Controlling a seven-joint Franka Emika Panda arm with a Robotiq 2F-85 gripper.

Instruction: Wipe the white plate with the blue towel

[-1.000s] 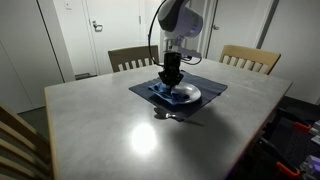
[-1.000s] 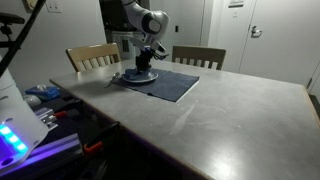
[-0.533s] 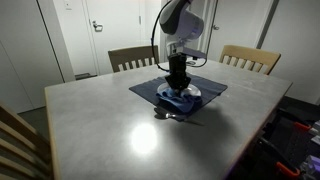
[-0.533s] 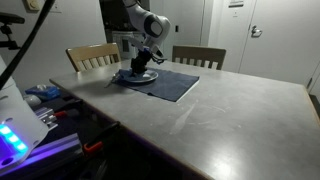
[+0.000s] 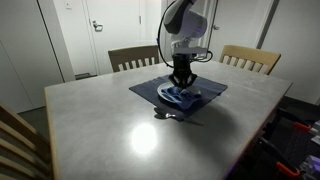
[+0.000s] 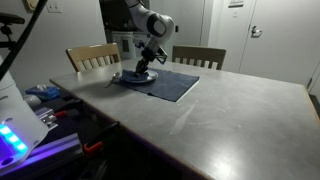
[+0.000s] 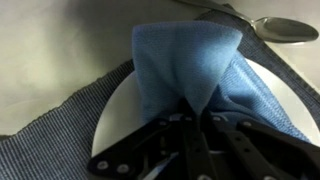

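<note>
The white plate (image 7: 118, 110) lies on a dark blue striped placemat (image 7: 45, 130) on the grey table. The blue towel (image 7: 185, 55) is bunched on the plate and pinched between my gripper's (image 7: 197, 118) jaws, which are shut on its fold. In an exterior view the gripper (image 5: 181, 80) presses the towel (image 5: 180, 96) down on the plate (image 5: 192, 97) on the placemat (image 5: 145, 88). In the other exterior view the gripper (image 6: 146, 68) stands over the plate (image 6: 136, 77).
A metal spoon (image 7: 285, 27) lies just beyond the plate on the table; it also shows in front of the placemat (image 5: 170, 115). Two wooden chairs (image 5: 248, 58) stand behind the table. Another chair back (image 5: 15, 135) is at the near corner.
My gripper has slid the towel across the plate, toward the right in one exterior view, and the towel has shifted with it. The plate and placemat have stayed put.
</note>
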